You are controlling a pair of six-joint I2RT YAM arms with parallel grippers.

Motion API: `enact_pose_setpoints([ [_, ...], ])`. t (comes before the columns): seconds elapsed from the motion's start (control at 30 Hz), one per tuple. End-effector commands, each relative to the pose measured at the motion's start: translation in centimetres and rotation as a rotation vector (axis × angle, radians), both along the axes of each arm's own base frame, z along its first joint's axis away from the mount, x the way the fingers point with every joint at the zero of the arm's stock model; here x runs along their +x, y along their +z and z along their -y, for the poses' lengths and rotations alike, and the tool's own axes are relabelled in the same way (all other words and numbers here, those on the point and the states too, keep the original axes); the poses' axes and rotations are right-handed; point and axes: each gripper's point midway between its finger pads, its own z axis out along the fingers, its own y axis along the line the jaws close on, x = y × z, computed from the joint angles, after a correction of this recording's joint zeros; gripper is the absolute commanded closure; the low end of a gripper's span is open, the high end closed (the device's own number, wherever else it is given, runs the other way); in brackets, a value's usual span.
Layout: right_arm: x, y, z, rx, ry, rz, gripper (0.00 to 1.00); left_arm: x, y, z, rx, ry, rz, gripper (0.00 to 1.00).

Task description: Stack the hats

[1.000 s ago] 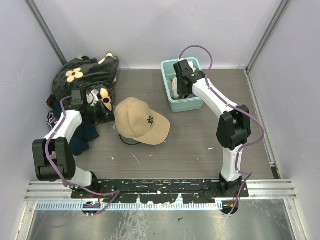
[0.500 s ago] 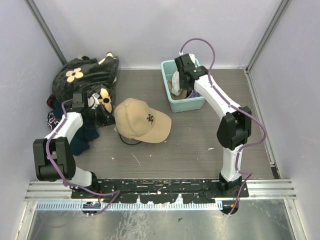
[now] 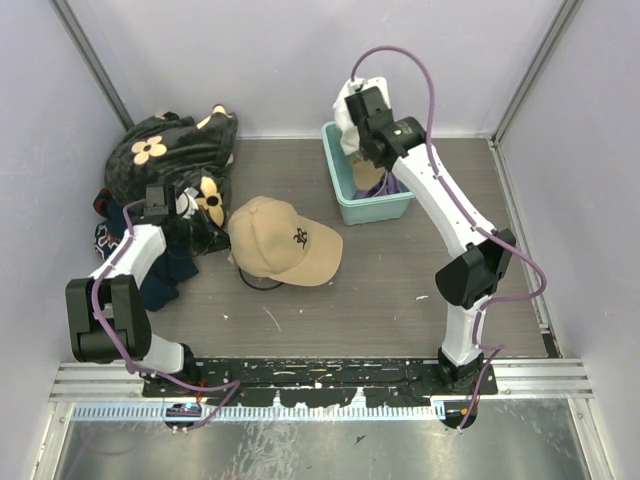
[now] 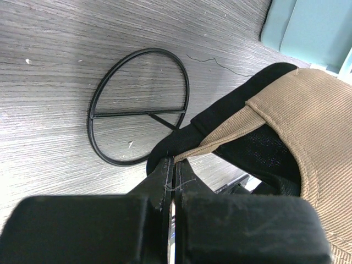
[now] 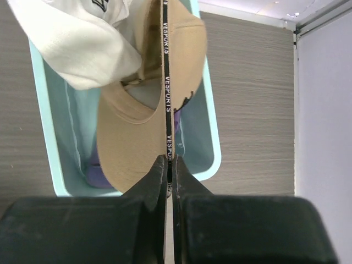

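A tan hat (image 3: 280,242) sits mid-table over a black wire ring (image 3: 258,283). In the left wrist view the tan hat (image 4: 308,121) shows its black lining (image 4: 220,118), beside the ring (image 4: 140,107). My left gripper (image 3: 218,235) is shut on the tan hat's rim (image 4: 175,160). My right gripper (image 3: 355,128) is raised over the teal bin (image 3: 372,210). It is shut (image 5: 167,162) on a black lettered strap (image 5: 164,82), from which hang a white hat (image 5: 71,44) and a tan brim (image 5: 132,148). A purple hat (image 5: 99,171) lies in the bin.
Big black fabric with tan flowers (image 3: 170,150) is piled at the back left, with dark navy clothing (image 3: 160,280) below it under my left arm. Grey walls close in the table on three sides. The teal bin's rim (image 5: 212,165) is under my right gripper.
My right gripper has risen out of the bin toward the back, lifting the white hat by its strap. My left gripper shifted slightly right, then held still.
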Motion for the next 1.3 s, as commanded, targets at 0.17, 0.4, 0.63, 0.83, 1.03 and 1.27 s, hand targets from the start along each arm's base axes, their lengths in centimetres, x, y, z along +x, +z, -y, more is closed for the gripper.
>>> enact_pose_setpoints([
  [0.17,-2.4,5.3,1.6,-0.152,-0.074,0.121,0.99,-0.8,0.6,-0.4,0.027,0.021,-0.015,0.96],
  [0.4,-4.1,4.5,2.7,-0.235,-0.139,0.119,0.99,-0.9,1.7,-0.2,0.015,0.020,0.011,0.84],
  [0.63,-5.1,8.5,2.9,-0.117,-0.128,0.243,0.99,-0.8,4.1,-0.3,0.023,0.035,0.063,0.59],
  [0.83,-5.9,10.1,3.2,-0.067,-0.129,0.277,0.99,-0.5,6.2,-0.6,0.039,0.052,0.103,0.51],
  [1.03,-6.3,10.0,3.3,-0.071,-0.127,0.258,0.99,-0.8,6.7,-1.8,0.115,0.084,0.095,0.49],
  [1.27,-7.2,9.7,4.3,-0.155,-0.192,0.259,0.99,-1.4,7.1,-5.1,0.218,0.213,0.088,0.54],
])
